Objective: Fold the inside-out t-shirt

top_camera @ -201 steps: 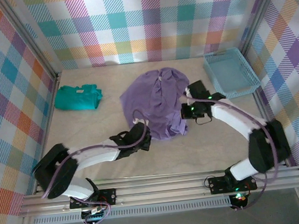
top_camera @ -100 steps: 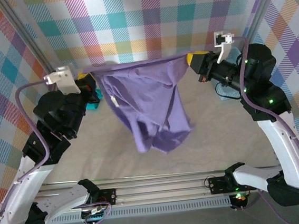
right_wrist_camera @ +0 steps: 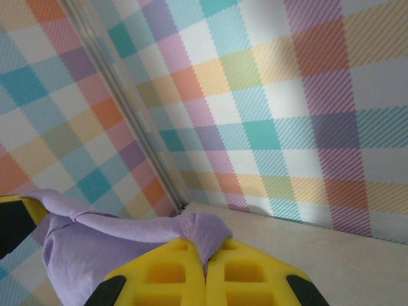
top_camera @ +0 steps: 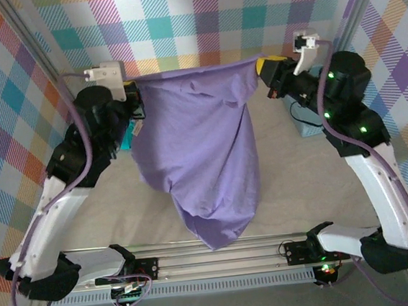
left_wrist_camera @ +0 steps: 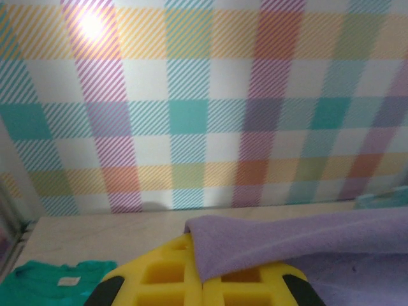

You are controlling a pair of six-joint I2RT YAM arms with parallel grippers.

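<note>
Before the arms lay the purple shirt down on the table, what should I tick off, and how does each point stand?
1. Left gripper grip on the t-shirt: ok, fabric is caught at its yellow fingers.
2. Right gripper grip: ok, a fabric corner is pinched between its fingers.
3. Top edge between the two grippers: ok, stretched nearly straight.
4. T-shirt hanging flat: not ok, it tapers to a bunched, creased lower end.
5. Lower end off the table: cannot tell from above.
6. Teal garment out of the way: ok, it lies on the table at the left, apart from the t-shirt.
</note>
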